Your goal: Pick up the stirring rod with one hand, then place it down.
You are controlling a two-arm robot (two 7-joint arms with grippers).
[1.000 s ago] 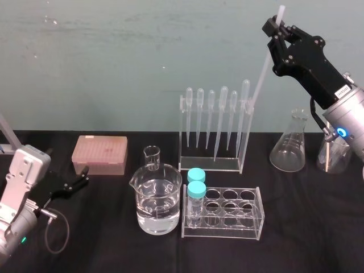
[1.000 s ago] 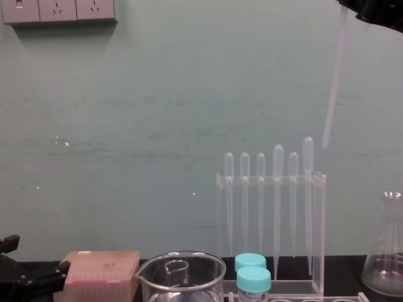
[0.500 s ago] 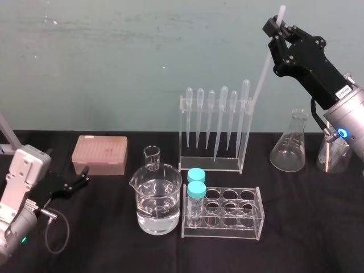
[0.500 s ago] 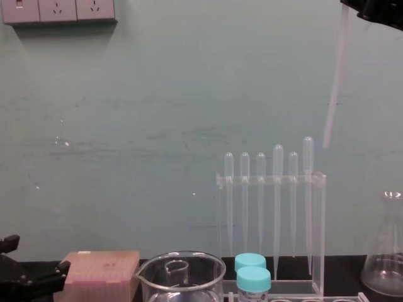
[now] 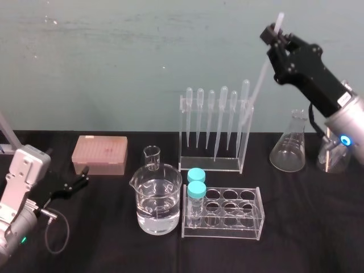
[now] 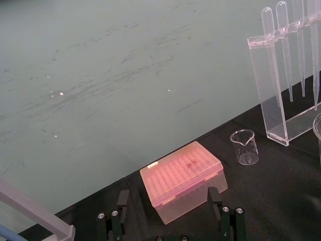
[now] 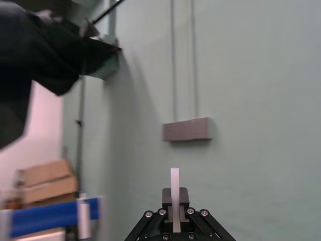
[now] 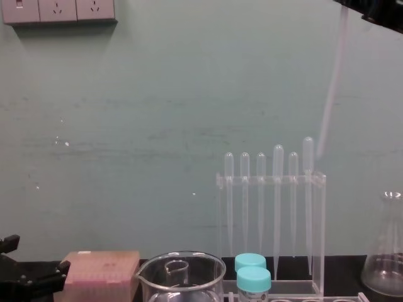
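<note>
The right gripper [image 5: 277, 35] is raised high at the right, its jaws closed on the upper part of the stirring rod [image 5: 261, 73]. The rod hangs tilted in the air, its lower end near the bulb tops in the clear pipette rack [image 5: 211, 165]. The left gripper [image 5: 86, 174] rests low beside the pink tip box [image 5: 99, 153], fingers apart.

No text is legible; the white label [image 5: 343, 99] on the right gripper [image 5: 276, 35] is unreadably small.
</note>
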